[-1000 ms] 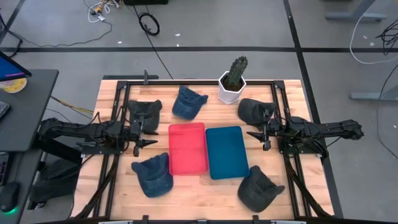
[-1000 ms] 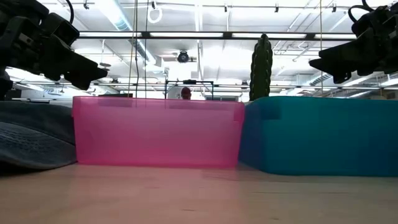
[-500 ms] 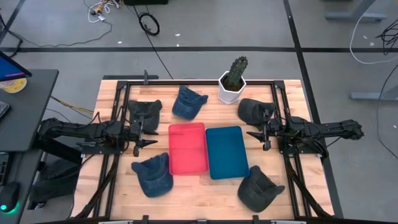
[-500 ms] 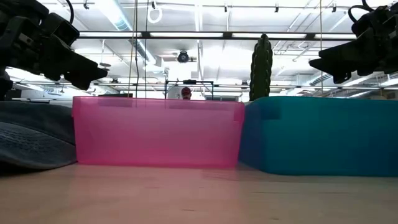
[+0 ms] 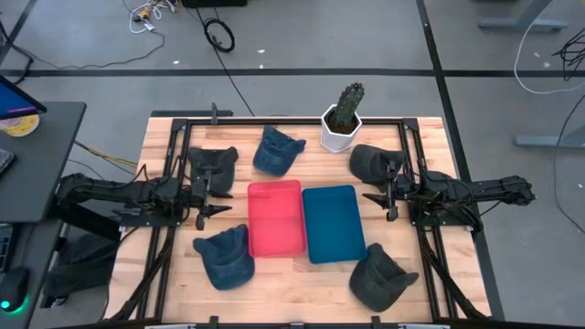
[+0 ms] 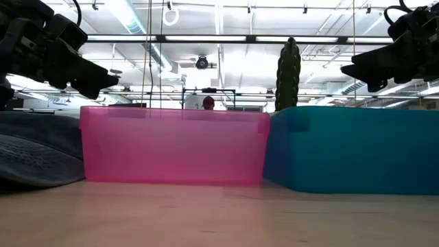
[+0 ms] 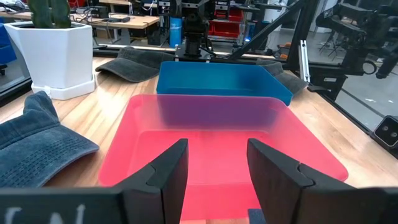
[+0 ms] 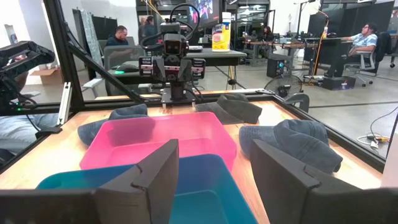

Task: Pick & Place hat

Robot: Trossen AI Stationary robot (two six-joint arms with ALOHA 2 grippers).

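Several caps lie crown-up on the wooden table: a blue denim cap point(image 5: 226, 257) near left, a dark grey cap point(image 5: 379, 277) near right, a dark grey cap point(image 5: 212, 163) far left, a denim cap point(image 5: 276, 151) far middle, and a dark grey cap point(image 5: 375, 163) far right. A red tray point(image 5: 276, 217) and a blue tray point(image 5: 333, 222) sit side by side at the centre. My left gripper point(image 5: 208, 196) hovers open left of the red tray point(image 7: 217, 149). My right gripper point(image 5: 379, 197) hovers open right of the blue tray point(image 8: 186, 186). Neither touches anything.
A cactus in a white pot point(image 5: 343, 119) stands at the far edge between the caps. Black frame rails point(image 5: 170, 183) run along both table sides under the arms. A desk with a screen point(image 5: 18, 110) stands left of the table. People sit in the room beyond point(image 8: 367, 43).
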